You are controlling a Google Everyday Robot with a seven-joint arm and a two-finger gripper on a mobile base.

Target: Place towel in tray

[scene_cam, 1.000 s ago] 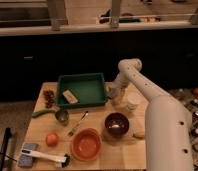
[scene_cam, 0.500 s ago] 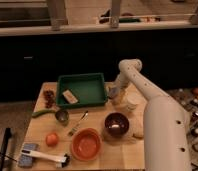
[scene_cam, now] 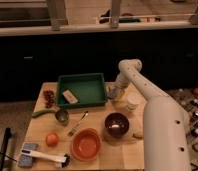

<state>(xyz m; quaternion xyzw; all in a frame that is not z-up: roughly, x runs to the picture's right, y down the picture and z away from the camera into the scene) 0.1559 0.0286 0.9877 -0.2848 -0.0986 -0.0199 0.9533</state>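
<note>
A green tray (scene_cam: pixel 92 97) sits at the back of the wooden table, with a small pale packet (scene_cam: pixel 69 96) lying in its left part. A light towel (scene_cam: pixel 131 102) lies crumpled on the table just right of the tray. My white arm reaches over from the right and its gripper (scene_cam: pixel 114 93) is down at the tray's right edge, beside the towel.
A dark bowl (scene_cam: pixel 115 124), an orange bowl (scene_cam: pixel 86 144), a fork (scene_cam: pixel 78 122), a small metal cup (scene_cam: pixel 62 116), an orange fruit (scene_cam: pixel 52 138), a green vegetable (scene_cam: pixel 40 113), red grapes (scene_cam: pixel 49 97) and a brush (scene_cam: pixel 42 156) lie on the table (scene_cam: pixel 97 160).
</note>
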